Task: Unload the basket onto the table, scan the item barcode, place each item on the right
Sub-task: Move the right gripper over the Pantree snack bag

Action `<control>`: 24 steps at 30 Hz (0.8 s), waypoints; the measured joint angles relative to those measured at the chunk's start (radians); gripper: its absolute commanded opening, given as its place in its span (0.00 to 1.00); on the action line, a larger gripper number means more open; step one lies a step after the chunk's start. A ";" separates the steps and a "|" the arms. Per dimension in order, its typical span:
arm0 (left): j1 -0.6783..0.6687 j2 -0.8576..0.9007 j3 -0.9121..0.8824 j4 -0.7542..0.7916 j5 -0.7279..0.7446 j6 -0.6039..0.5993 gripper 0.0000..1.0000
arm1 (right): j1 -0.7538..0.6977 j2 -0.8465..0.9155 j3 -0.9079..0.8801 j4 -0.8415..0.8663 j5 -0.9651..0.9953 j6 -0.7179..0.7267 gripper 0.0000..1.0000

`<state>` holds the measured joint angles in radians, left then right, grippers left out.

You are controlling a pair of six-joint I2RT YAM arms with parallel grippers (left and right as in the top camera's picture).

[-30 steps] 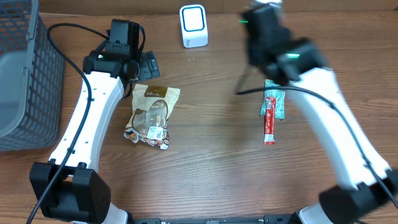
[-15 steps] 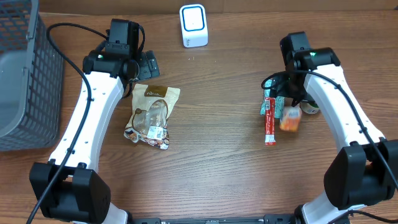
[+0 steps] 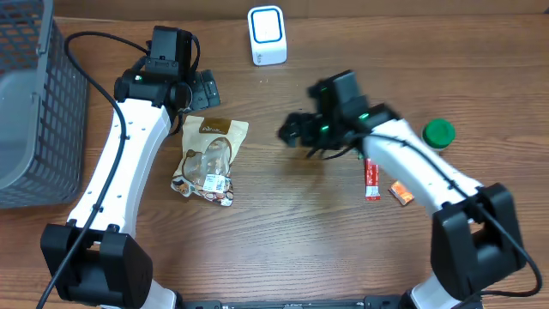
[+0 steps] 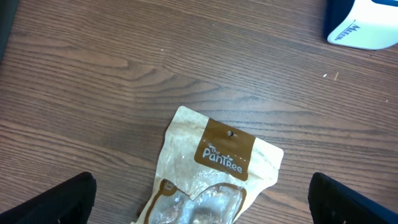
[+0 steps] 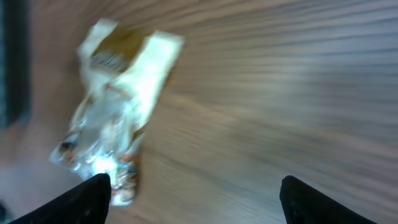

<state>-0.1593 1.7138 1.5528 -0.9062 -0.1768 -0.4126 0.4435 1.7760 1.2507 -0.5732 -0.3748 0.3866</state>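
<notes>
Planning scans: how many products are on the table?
4: snack bag left of centre; red stick, orange packet and green lid at right. The right arm may hide more.

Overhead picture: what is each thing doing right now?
Snack bag: lying flat, untouched.
Scanner: standing upright.
Red stick packet: lying flat.
Orange packet: lying flat.
Green cap: resting on the table.
Left gripper: open, empty.
Right gripper: open, empty.

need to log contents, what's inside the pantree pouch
Through the clear lower window of the pouch, pale and brownish snack pieces show. Its paper top and brown label hide anything behind them.
</notes>
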 measured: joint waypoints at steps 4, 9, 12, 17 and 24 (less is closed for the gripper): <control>0.000 0.000 0.000 0.000 0.000 0.000 1.00 | 0.164 0.007 -0.029 0.093 0.029 0.006 0.88; 0.000 0.000 0.000 0.000 0.000 0.000 1.00 | 0.341 0.050 -0.047 0.176 0.176 0.050 0.95; 0.000 0.000 0.000 0.000 0.000 0.000 1.00 | 0.419 0.086 -0.052 0.250 0.319 0.099 0.99; 0.000 0.000 0.000 0.000 0.000 0.000 1.00 | 0.474 0.149 -0.055 0.421 0.513 0.141 0.99; 0.000 0.000 0.000 0.000 0.000 0.000 1.00 | 0.473 0.274 -0.054 0.559 0.579 0.159 1.00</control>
<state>-0.1593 1.7138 1.5528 -0.9058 -0.1768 -0.4126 0.9161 2.0499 1.1965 -0.0143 0.2047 0.5453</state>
